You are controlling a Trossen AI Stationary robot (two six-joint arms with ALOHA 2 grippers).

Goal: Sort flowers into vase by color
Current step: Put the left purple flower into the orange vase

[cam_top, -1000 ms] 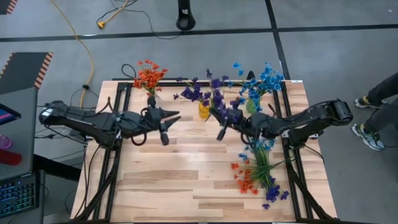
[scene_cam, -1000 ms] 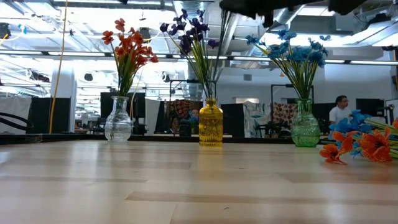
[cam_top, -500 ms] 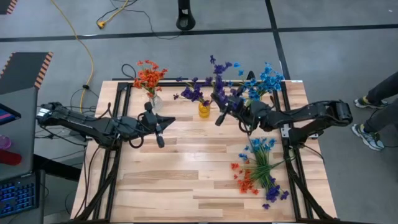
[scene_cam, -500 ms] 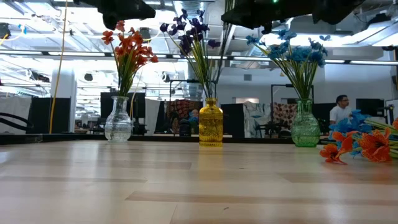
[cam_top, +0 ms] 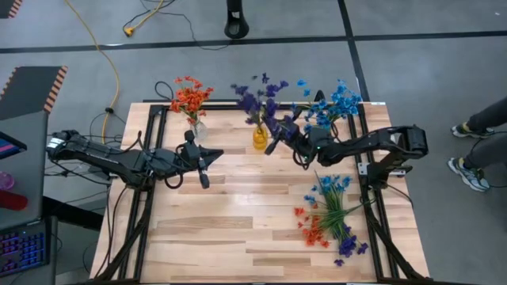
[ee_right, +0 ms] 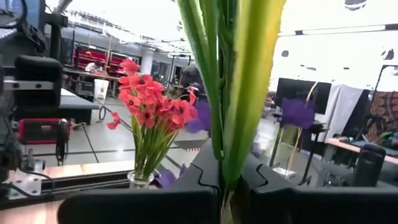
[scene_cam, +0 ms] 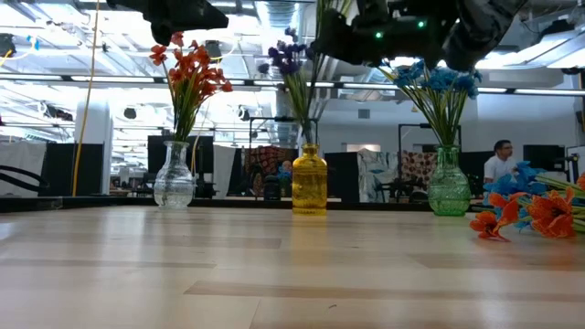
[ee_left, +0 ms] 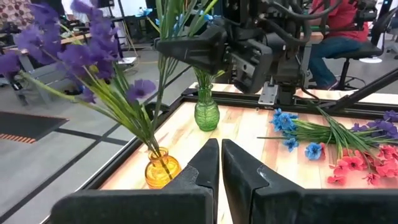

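Note:
My right gripper hovers over the yellow vase at the table's far middle, shut on a purple-flowered sprig. That vase also carries other purple sprigs. A clear vase with orange-red flowers stands to its left, and a green vase with blue flowers to its right. Each stands on its base. A loose pile of blue, orange-red and purple sprigs lies on the table's right. My left gripper waits shut above the table's left middle, touching nothing. My right gripper pinches the purple sprig's green stems between its two fingers, which lie level across them, coming from the table's right. The sprig stands upright and clear of the table. Its lower stem runs down toward the yellow vase's mouth.
The table's near half is bare wood at the left and middle. A black frame rail runs along the right side. A person's legs and shoes show beyond the right edge. The left gripper hangs high in the low view.
My right gripper has carried the purple sprig from the table's middle toward the far edge and a little left, ending over the yellow vase, and has come down into the low view. It has stayed shut on the stems. My left gripper has drawn back slightly toward the left.

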